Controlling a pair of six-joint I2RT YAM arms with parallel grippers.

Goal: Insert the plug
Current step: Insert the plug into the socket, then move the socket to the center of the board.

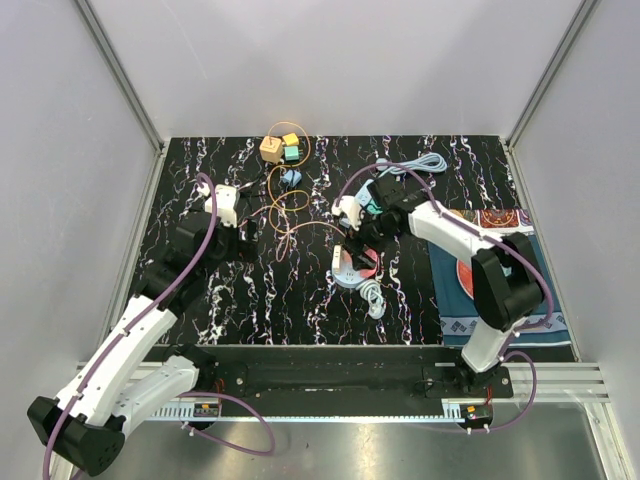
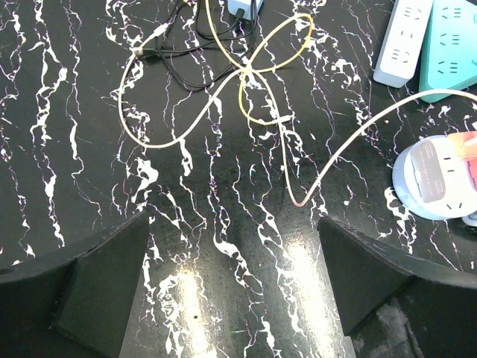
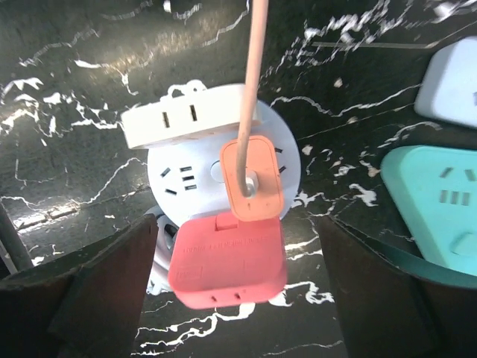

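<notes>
My right gripper (image 3: 237, 231) hangs directly over the round socket hub (image 3: 168, 175), fingers spread wide and holding nothing. The orange plug (image 3: 251, 179) sits on the hub's face, between the white adapter (image 3: 179, 119) and the red adapter (image 3: 227, 261), and its peach cable (image 3: 253, 67) runs up out of frame. I can't tell whether the pins are fully home, so I treat the step as seating. I'd close on the plug's flat sides, keep it square to the face and press straight down, without tipping it against the red adapter. The hub looks light and may skid. My left gripper (image 2: 235, 224), also wide and empty above the table (image 2: 74, 112), could brace it.
</notes>
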